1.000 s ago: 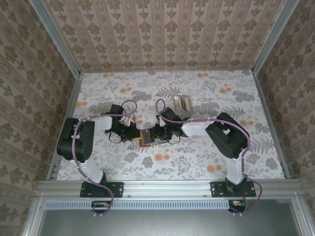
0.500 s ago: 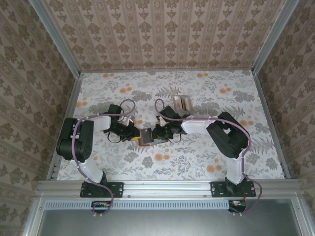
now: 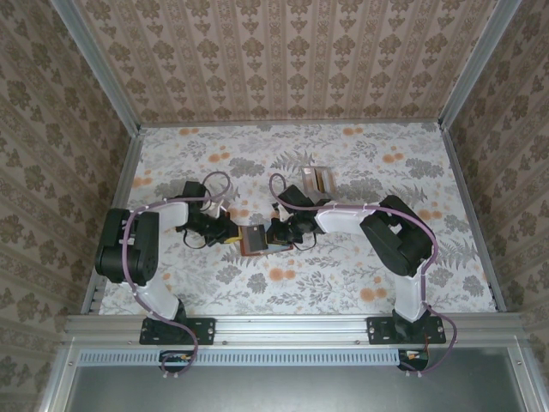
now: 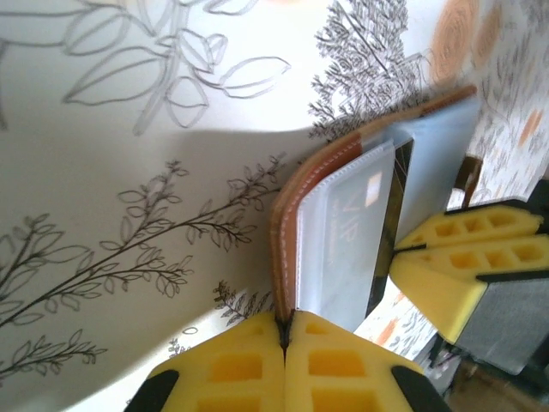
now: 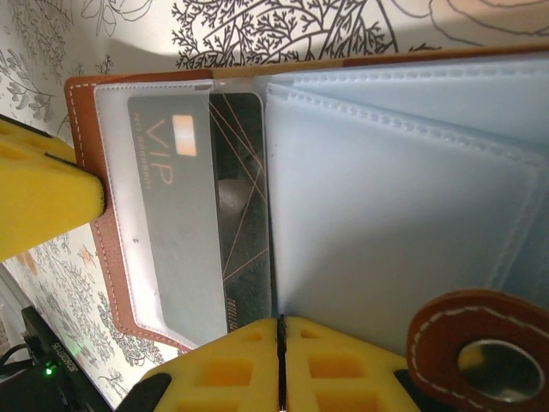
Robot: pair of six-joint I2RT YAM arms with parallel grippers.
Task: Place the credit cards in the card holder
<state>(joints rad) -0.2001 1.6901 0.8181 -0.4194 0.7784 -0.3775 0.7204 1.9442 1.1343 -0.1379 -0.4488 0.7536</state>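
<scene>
At the centre of the table, between two pincers: one card holder, reddish-brown, lying open. In one clear sleeve: one dark VIP card, partly slid in, its covered part looking grey. Left pincer pinched onto the cover edge; right pincer at the card's edge, near the middle of the open holder. Farther back: loose cards, number unclear.

- The card holder is reddish-brown with white stitching; its sleeves are pale blue.
- The VIP card is black with pale lettering, looking grey-green through the sleeve.
- The uncovered part of the VIP card has thin copper lines.
- The left gripper and right gripper have yellow fingers.
- The table is white with grey leaves and orange blossoms.
</scene>
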